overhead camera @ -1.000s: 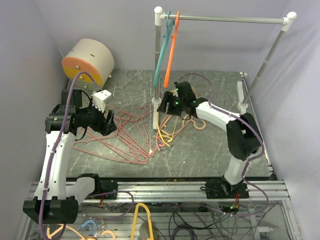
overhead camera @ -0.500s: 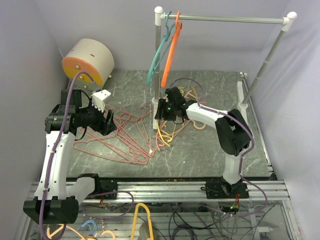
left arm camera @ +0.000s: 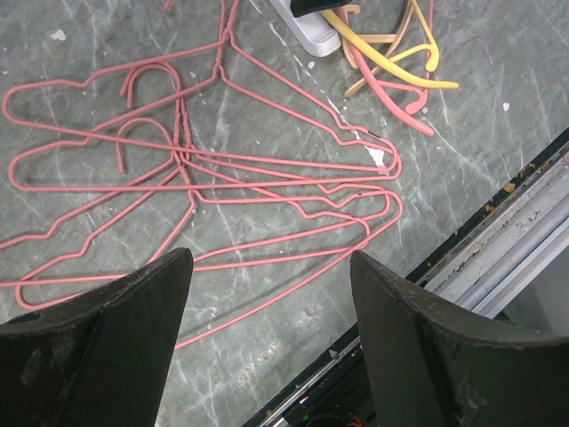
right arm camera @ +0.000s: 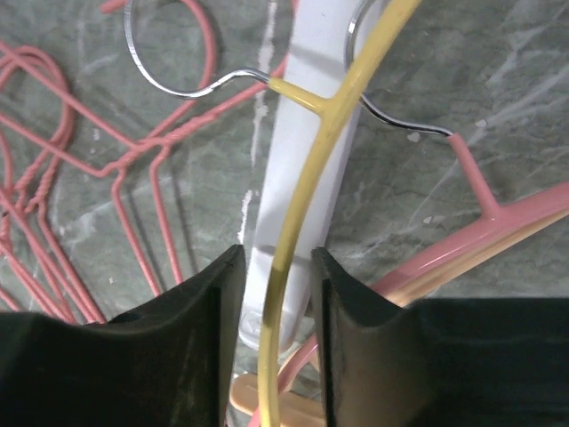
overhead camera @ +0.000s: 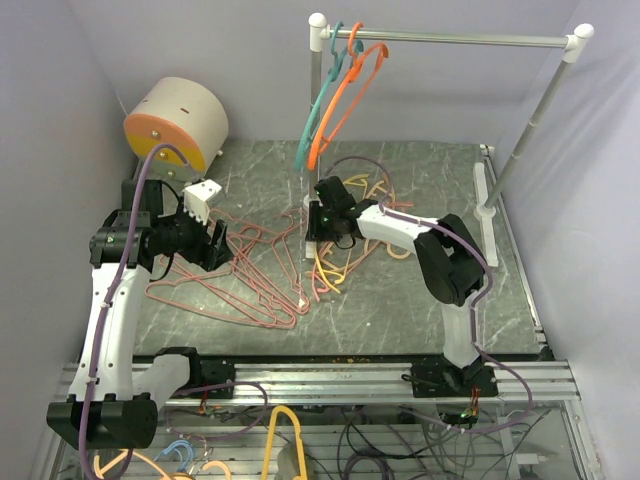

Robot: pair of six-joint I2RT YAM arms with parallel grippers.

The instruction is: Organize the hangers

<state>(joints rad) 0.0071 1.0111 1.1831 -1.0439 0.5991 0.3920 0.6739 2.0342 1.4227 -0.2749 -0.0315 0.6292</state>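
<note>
Teal (overhead camera: 318,100) and orange (overhead camera: 350,95) plastic hangers hang at the left end of the silver rail (overhead camera: 450,40). Several pink wire hangers (overhead camera: 250,285) lie tangled on the table, also in the left wrist view (left arm camera: 267,191). My left gripper (overhead camera: 222,245) hovers open and empty above them (left arm camera: 267,258). My right gripper (overhead camera: 318,225) is low at the rail post's white foot (right arm camera: 311,107). Its jaws (right arm camera: 276,253) stand narrowly open on either side of a yellow hanger (right arm camera: 307,187), with gaps on both sides. Pink (right arm camera: 498,213) and peach (right arm camera: 267,400) plastic hangers lie beside it.
A round beige drum with an orange face (overhead camera: 175,120) stands at the back left. The rail's right post (overhead camera: 520,150) slants down at the right. An aluminium frame (overhead camera: 350,375) runs along the table's near edge.
My right gripper has moved left and down to the rail post's foot, around the yellow hanger. The hung teal and orange hangers have swung. The left arm has not moved.
</note>
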